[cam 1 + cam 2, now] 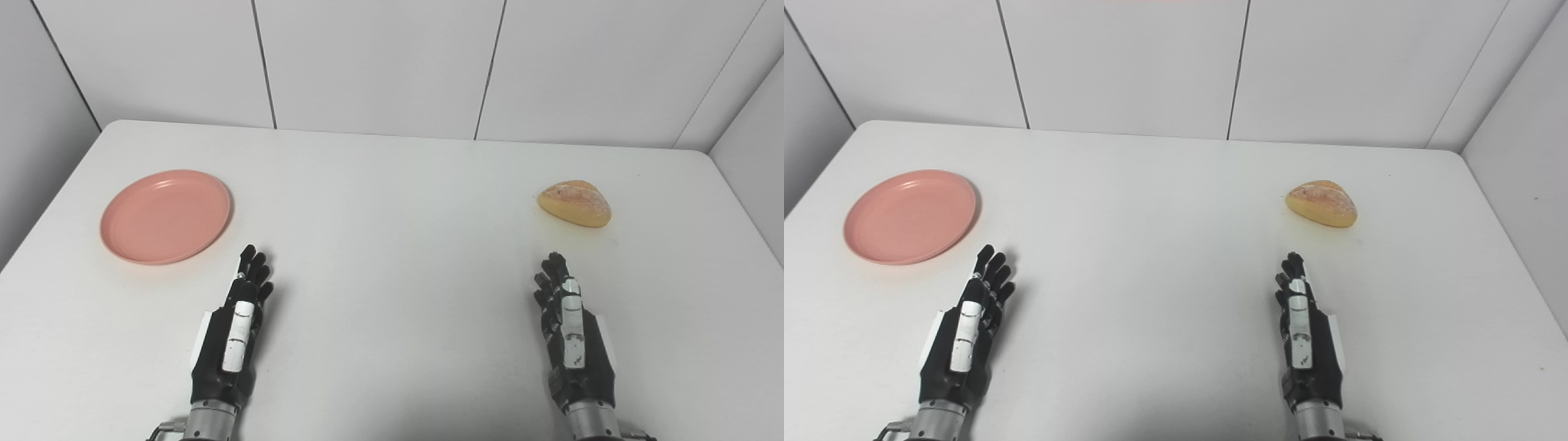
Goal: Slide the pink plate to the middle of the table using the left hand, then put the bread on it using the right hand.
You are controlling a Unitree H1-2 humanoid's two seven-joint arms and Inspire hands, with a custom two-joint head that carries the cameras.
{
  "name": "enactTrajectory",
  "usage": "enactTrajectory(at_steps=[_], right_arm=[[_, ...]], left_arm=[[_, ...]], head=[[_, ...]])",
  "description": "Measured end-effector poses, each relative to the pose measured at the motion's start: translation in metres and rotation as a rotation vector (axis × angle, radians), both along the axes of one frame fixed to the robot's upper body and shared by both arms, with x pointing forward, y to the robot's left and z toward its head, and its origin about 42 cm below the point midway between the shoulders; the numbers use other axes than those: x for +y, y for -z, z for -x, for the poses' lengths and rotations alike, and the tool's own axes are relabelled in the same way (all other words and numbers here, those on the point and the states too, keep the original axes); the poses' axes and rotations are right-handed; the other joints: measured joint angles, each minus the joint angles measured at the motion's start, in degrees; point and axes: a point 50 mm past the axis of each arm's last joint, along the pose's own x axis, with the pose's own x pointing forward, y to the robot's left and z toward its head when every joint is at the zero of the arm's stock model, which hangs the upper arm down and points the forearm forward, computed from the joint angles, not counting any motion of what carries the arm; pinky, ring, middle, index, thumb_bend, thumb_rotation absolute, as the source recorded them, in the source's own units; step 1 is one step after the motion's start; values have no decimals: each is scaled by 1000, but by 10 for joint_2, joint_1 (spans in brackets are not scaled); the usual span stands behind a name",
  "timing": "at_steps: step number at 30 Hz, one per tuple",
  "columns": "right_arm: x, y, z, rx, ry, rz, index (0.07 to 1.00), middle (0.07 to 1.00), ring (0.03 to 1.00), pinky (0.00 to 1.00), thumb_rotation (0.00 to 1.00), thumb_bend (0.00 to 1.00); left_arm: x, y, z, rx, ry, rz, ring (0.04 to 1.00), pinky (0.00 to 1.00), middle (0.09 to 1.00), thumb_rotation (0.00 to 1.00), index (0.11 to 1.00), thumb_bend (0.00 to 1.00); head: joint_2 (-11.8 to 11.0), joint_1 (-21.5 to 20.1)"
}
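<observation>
Left hand (236, 324), fingers apart and empty, should press flat on the pink plate (165, 215) rim, sliding it steadily toward the worktop (392, 245) centre.

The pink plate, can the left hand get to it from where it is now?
Probably yes: the pink plate lies just ahead-left of the open left hand, with only bare table between them.

The plate (165, 217) lies on the surface (392, 202), ahead and to the left of the left hand (236, 331), near its fingertips but apart from them. The bread (574, 203) lies on the surface ahead of the right hand (569, 331), slightly to its right, apart from it. Plate and bread sit well apart, both hands nearer the front edge.
</observation>
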Motion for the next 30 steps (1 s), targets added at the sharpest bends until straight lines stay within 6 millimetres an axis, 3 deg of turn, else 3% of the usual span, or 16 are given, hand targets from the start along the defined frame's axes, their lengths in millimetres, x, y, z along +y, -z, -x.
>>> enactTrajectory(at_steps=[30], right_arm=[[1,0,-1,0,-2,8,953,952,948,1000,974,831]], left_arm=[[0,-1,0,11,-2,1,1000,1000,1000,895,1000,745]], head=[[-3,-1]])
